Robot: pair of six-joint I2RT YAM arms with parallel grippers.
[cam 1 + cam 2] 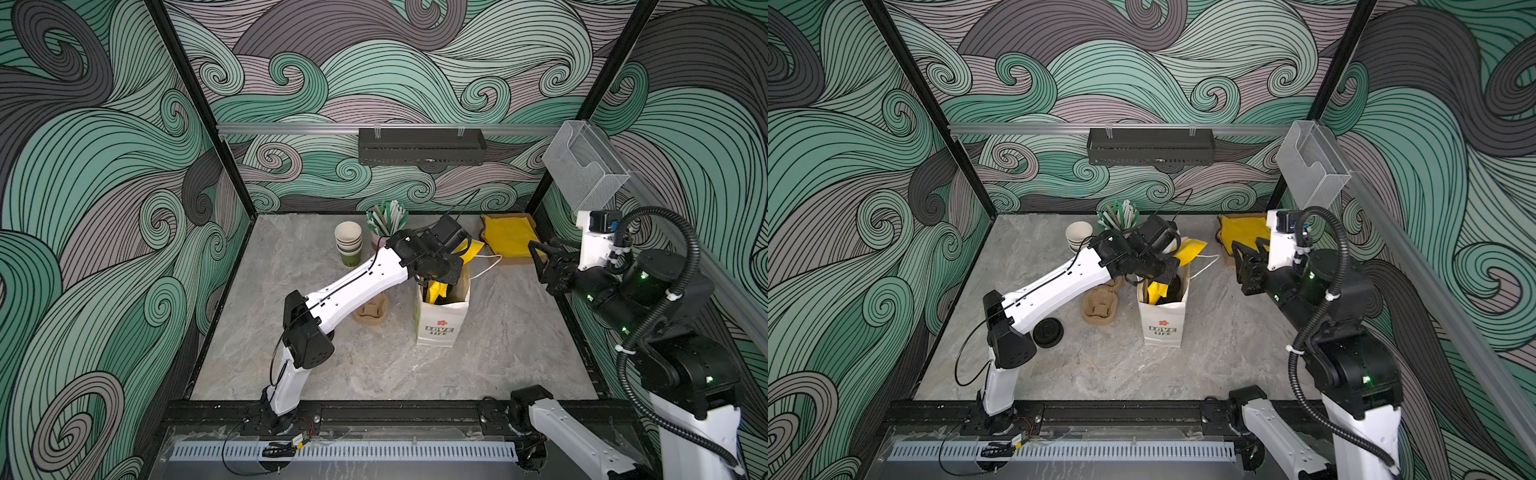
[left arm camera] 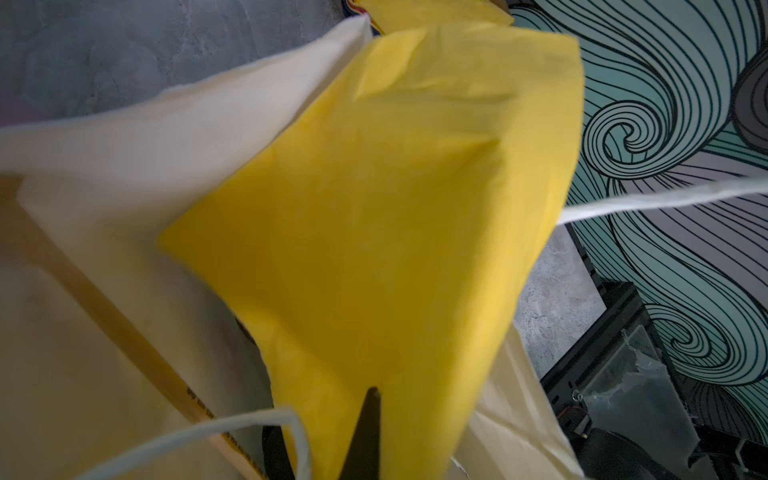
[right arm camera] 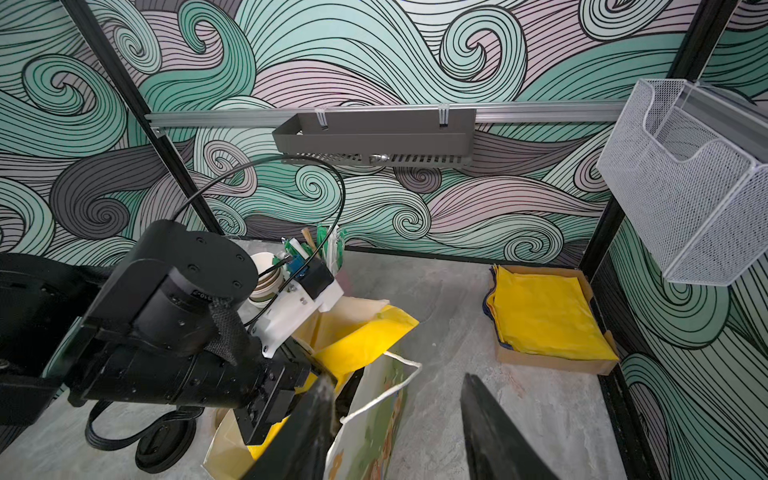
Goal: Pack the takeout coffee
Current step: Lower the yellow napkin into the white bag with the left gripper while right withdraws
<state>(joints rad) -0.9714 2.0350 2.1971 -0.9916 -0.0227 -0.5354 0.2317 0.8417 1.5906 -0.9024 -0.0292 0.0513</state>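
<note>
1. The grey marbled tabletop (image 1: 498, 353) carries everything, and the action is at its middle.
2. The left arm (image 1: 357, 282) stretches out from the front edge, wrist tipped down over the bag.
3. There's the white paper bag (image 1: 442, 328), upright and open, right under the left tool (image 2: 365, 432), which dips into its mouth.
4. A cardboard box (image 3: 552, 359) of flat yellow sheets (image 3: 544, 311) sits just beside the right tool (image 3: 397, 380), toward the back wall.
5. Yellow tissue (image 2: 374, 228) fills the bag and pokes out on the far side of the left tool.
6. The right tool hangs above the tabletop, well apart from the bag, jaws spread and nothing between them.
7. The left tool is partly open, its tip against the tissue. Whether it pinches the paper cannot be told.
8. A brown pulp carrier (image 1: 1099, 307) lies on the tabletop left of the bag, below the left forearm.
9. The paper cups (image 1: 348, 243), a stack that is cream inside and olive-green at the bottom, stand left of the left tool, toward the back wall.
10. The pink straw cup (image 1: 376, 239) stands between that stack and the left tool.
11. A black lid (image 1: 1048, 332) lies left of the left tool, toward the front edge, by the arm's elbow.
12. Something dark shows inside the bag under the tissue, too hidden to name.
</note>
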